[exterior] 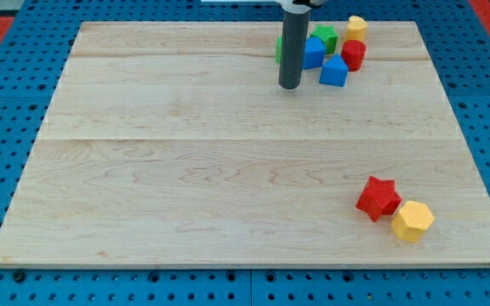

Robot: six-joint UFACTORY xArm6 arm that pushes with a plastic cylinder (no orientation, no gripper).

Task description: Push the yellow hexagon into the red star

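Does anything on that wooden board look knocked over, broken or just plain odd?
Nothing stands out. The yellow hexagon lies against the red star at the view's bottom right. The other blocks crowd together at the view's top, and my tip rests just left of them. Nothing looks damaged or spilled.

Bright, even overhead light; sharp focus, soft short shadows, no glare.

My tip (289, 86) at board's (185, 170) 12 o'clock; block cluster (334, 53) crowds its 2 o'clock. Open wood toward 5 o'clock, up to red star (377, 197), touching yellow hexagon (413, 220).
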